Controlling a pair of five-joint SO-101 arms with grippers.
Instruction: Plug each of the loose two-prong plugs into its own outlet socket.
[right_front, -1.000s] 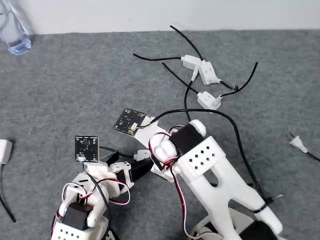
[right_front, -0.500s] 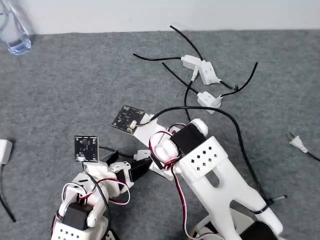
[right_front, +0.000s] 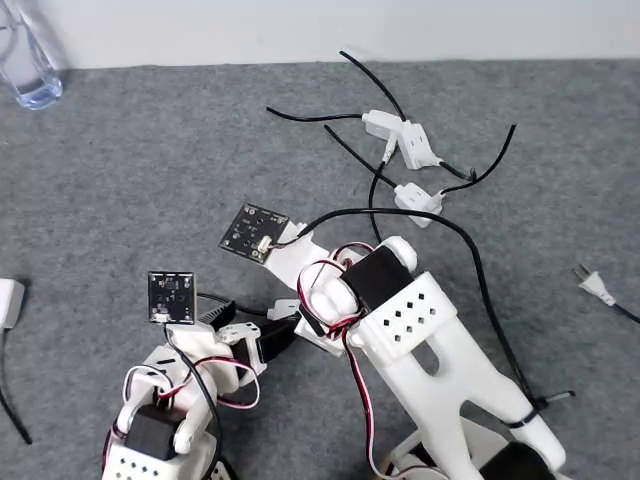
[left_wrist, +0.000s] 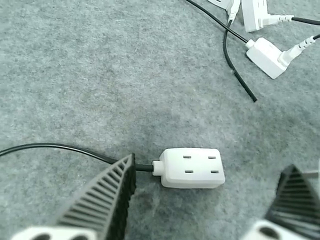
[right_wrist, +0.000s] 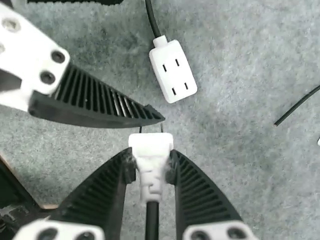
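Crept a touch farther out and toward the left arm's side since a second ago, judging by the right arm's camera board (right_front: 250, 232); hardly budged on the left arm. Pinches the plug (right_wrist: 151, 145) in the right claw (right_wrist: 150, 156), prongs (right_wrist: 161, 128) leading. Finds the socket (right_wrist: 172, 70) flat on the desk (right_wrist: 240, 100), slots up, just ahead of the prongs and offset to the side away from the left claw's finger (right_wrist: 100, 107). Lies with its long axis slanted against the plug's line, its lead (right_wrist: 152, 20) at the far end. Holds the left claw (left_wrist: 210, 164) spread wide, a finger to either side of that socket, seemingly apart from it. Probably calls for a short advance plus a small twist to square the prongs with one slot pair.
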